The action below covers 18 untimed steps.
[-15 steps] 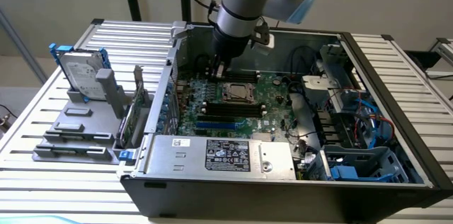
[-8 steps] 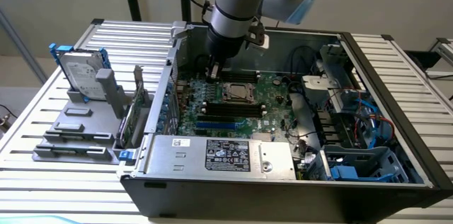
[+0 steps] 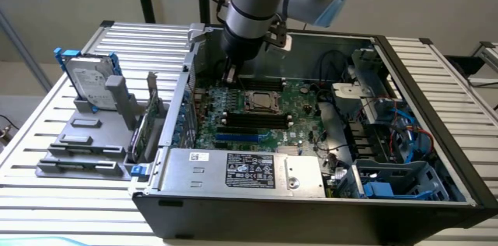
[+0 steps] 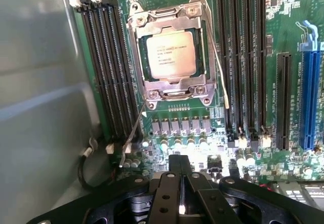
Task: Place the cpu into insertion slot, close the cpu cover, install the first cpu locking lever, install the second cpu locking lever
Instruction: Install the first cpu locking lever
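The hand (image 4: 180, 159), clenched on nothing, hovers low over the board by a sprung lever (image 4: 132, 133), its fingers probably pinched together to push it. The cpu (image 4: 170, 54) sits in the slot (image 4: 142, 64) under the closed cover (image 4: 167, 20).

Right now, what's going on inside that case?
The arm is reaching into the open case, with its end effector shut and empty just above the board, close to the socket. The cpu is seated and the cover lies down over it. The two wire levers appear unlatched, angling away from the socket.
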Available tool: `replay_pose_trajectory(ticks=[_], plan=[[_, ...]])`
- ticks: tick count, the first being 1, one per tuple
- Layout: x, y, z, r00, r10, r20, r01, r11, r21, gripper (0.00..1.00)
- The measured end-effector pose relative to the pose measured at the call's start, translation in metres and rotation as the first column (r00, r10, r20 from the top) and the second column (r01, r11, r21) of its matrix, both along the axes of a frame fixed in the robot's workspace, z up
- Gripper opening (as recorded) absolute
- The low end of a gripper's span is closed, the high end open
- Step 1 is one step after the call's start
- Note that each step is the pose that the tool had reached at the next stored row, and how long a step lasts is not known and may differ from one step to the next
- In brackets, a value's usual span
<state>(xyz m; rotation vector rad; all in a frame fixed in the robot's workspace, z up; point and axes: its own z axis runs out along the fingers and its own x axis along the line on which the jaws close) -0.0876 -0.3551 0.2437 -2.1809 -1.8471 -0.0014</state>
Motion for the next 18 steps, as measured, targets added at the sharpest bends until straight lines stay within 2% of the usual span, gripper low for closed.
replay_pose_trajectory(ticks=[6,8,10,15,18], plan=[[-0.0018,0.0,0.0029,0.9986,-0.052,-0.0031,0.052,0.9981,0.034,0.11],[-0.0023,0.0,0.0032,0.9975,-0.07,-0.0046,0.07,0.9966,0.0418,0.11],[-0.0024,0.0001,0.0032,0.9958,-0.091,-0.0071,0.091,0.9948,0.0439,0.11],[-0.0026,0.0003,0.0016,0.9894,-0.144,-0.0169,0.145,0.9885,0.0429,0.11],[-0.005,0.0013,0.0003,0.9876,-0.156,-0.0183,0.156,0.9868,0.0424,0.11]])
